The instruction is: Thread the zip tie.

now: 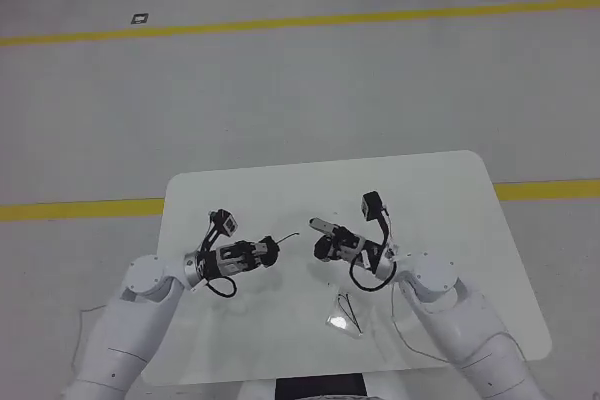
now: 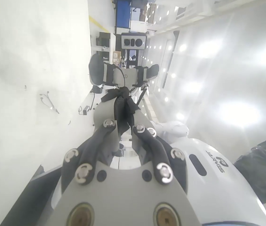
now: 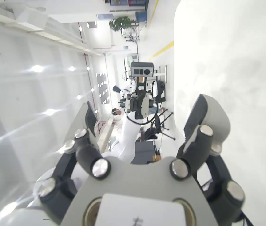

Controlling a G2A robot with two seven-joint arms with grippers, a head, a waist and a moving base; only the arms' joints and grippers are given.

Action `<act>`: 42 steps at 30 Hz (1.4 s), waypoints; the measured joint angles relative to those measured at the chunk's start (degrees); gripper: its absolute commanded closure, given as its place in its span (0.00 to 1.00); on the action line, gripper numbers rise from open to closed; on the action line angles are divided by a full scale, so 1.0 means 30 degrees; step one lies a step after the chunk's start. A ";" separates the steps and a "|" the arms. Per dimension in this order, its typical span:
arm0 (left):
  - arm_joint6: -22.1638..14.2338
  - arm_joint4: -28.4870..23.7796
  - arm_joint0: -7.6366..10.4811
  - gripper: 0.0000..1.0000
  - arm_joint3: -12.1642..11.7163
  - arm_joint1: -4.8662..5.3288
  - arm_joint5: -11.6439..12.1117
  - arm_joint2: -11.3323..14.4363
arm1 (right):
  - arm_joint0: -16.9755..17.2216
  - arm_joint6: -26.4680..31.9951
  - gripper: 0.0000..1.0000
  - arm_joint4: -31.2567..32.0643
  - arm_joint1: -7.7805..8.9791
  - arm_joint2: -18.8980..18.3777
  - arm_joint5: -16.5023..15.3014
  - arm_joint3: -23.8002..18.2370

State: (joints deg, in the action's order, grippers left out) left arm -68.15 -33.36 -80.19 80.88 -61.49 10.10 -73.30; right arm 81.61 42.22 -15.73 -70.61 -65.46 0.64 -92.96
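Hovering above the tabletop's (image 1: 430, 190) middle, the left hand (image 1: 270, 249) was clamped on a black zip tie (image 1: 288, 239). The right hand (image 1: 318, 236) faced it above the tabletop, fingers (image 3: 201, 109) apart.

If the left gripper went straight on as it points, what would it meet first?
Likely the open right gripper facing it, with its held zip tie arriving first; depth is uncertain.

Most of zip tie (image 1: 288, 238) hidden inside left gripper (image 1: 272, 248); clear scrap (image 1: 338, 322) too small to identify
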 measured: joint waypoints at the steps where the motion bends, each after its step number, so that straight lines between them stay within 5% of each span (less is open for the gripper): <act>1: -0.0343 -0.0062 0.0130 1.00 -0.0230 0.0012 -0.0051 0.0078 | -0.0296 0.0562 0.00 -0.0322 -0.0019 0.0110 -0.0108 0.0357; 5: -0.0969 -0.0379 0.0535 1.00 -0.0942 0.0029 0.0058 0.0327 | -0.1319 0.2429 0.00 -0.0750 -0.0099 0.0749 -0.0828 0.1523; 13: -0.0702 0.0060 0.0621 1.00 -0.0955 0.0045 0.0260 0.0373 | -0.1200 0.2305 0.00 -0.1055 -0.0122 0.0759 -0.0714 0.1672; 23: -0.1943 -0.0590 0.0346 1.00 -0.0937 0.0268 -0.0147 0.0405 | -0.2532 0.7801 0.00 -0.7199 -0.0488 0.1638 -0.2440 0.5245; 32: -0.1849 -0.1065 0.0262 1.00 -0.0738 0.0255 -0.0387 0.0540 | -0.2422 0.6913 0.00 -0.6820 -0.0496 0.1718 -0.2364 0.5296; 37: -0.3076 -0.1809 0.0111 1.00 -0.0686 0.0392 -0.0636 0.0485 | -0.2539 0.6111 0.00 -0.6749 -0.0568 0.1968 -0.2676 0.5705; 38: -0.3129 -0.1819 0.0073 1.00 -0.0700 0.0418 -0.0649 0.0468 | -0.2585 0.6113 0.29 -0.6800 -0.0581 0.2003 -0.2757 0.5781; 40: -0.3115 -0.1726 -0.0018 1.00 -0.0715 0.0469 -0.0658 0.0482 | -0.2697 0.6193 0.51 -0.6962 -0.0613 0.2067 -0.3005 0.5981; 42: -0.3243 -0.1867 -0.0110 1.00 -0.0682 0.0504 -0.0644 0.0521 | -0.2809 0.6367 0.56 -0.7174 -0.0644 0.2128 -0.3217 0.6214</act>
State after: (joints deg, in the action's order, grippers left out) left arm -77.88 -38.96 -80.52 78.84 -59.97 8.17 -71.74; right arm 73.19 61.32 -37.26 -72.54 -59.08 -9.01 -74.32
